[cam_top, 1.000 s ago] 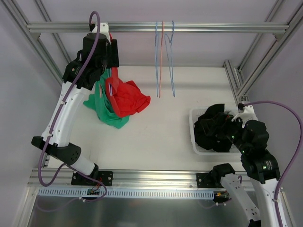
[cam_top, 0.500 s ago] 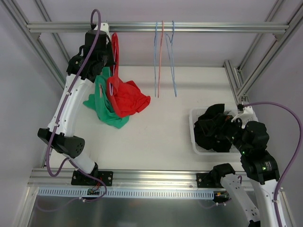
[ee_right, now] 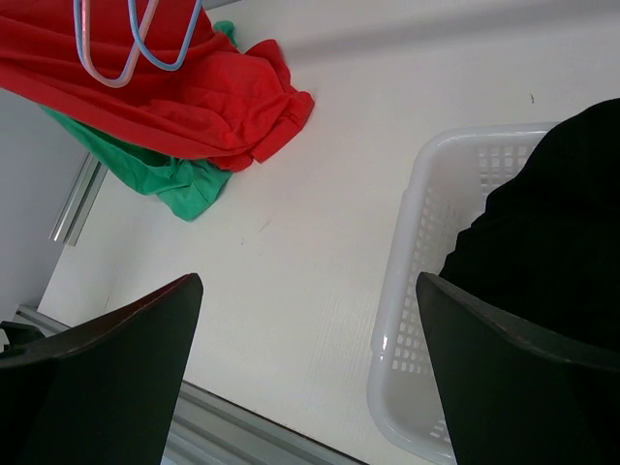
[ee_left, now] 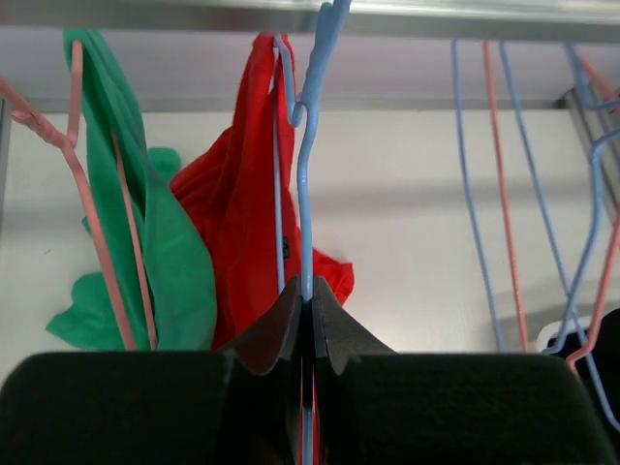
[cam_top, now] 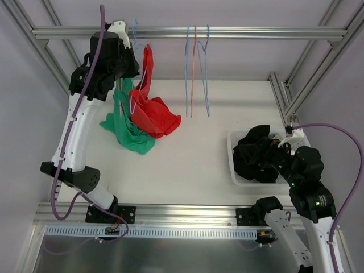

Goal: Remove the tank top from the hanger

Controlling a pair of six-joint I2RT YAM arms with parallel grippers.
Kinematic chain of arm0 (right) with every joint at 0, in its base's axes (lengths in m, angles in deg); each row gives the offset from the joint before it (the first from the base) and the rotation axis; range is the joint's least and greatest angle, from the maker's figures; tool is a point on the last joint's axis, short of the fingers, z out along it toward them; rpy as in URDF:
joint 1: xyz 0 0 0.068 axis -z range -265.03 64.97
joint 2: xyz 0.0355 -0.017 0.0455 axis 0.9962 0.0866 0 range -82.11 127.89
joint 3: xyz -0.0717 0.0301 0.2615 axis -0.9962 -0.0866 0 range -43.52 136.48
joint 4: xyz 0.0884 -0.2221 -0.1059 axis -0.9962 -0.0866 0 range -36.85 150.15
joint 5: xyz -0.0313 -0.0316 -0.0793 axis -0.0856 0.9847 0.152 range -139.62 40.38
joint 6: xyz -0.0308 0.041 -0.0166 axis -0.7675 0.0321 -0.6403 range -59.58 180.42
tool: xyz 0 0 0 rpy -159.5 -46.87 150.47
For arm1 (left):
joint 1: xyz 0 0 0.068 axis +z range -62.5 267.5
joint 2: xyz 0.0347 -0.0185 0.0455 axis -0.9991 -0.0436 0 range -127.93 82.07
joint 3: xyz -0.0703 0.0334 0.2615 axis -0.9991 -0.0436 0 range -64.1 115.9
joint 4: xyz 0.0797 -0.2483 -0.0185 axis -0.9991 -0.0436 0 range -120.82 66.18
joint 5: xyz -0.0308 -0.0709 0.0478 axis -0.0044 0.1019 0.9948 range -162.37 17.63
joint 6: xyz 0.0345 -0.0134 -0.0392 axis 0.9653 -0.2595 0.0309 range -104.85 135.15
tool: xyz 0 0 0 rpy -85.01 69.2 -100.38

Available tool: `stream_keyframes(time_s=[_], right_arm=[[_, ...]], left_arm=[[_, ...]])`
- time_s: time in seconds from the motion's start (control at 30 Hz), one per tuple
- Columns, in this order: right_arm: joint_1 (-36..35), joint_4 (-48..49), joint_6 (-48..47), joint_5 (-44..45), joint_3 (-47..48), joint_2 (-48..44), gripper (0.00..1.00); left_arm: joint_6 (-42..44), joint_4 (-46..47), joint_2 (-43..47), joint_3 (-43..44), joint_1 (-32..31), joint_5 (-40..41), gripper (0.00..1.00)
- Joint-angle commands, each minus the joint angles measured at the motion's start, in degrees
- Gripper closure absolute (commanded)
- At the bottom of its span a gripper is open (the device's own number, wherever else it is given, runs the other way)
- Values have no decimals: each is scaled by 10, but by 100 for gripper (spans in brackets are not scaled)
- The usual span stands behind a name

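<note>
The red tank top [ee_left: 237,213] hangs on a light blue wire hanger [ee_left: 304,184], whose hook reaches up to the rail. My left gripper [ee_left: 308,291] is shut on that hanger's side wire, well below the hook. From above, the left gripper [cam_top: 129,63] is high at the back left, with the red tank top [cam_top: 151,111] draping down from it onto the table. My right gripper [ee_right: 310,320] stands wide open and holds nothing; it hovers over the basket.
A green top [cam_top: 128,133] on a pink hanger [ee_left: 92,213] hangs left of the red one. Three bare hangers [cam_top: 196,68] dangle from the metal rail [cam_top: 239,32]. A white basket [ee_right: 407,291] at the right holds black clothes [ee_right: 552,223].
The left gripper closed on the blue hanger and moved a little, shifting the red tank top's upper part to the right. The right arm stayed put.
</note>
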Motion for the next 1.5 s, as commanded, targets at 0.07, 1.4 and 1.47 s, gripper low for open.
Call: stream_keyframes(time_s=[0.07, 1.4, 1.47], right_arm=[[4, 31, -6, -17, 11, 0, 2], [-382, 373, -60, 113, -91, 259, 37], [-393, 405, -59, 113, -84, 290, 40]], left_arm=[[-21, 102, 69, -9, 2, -39, 100], [-211, 216, 816, -828, -10, -619, 100], [-220, 215, 819, -824, -10, -623, 100]])
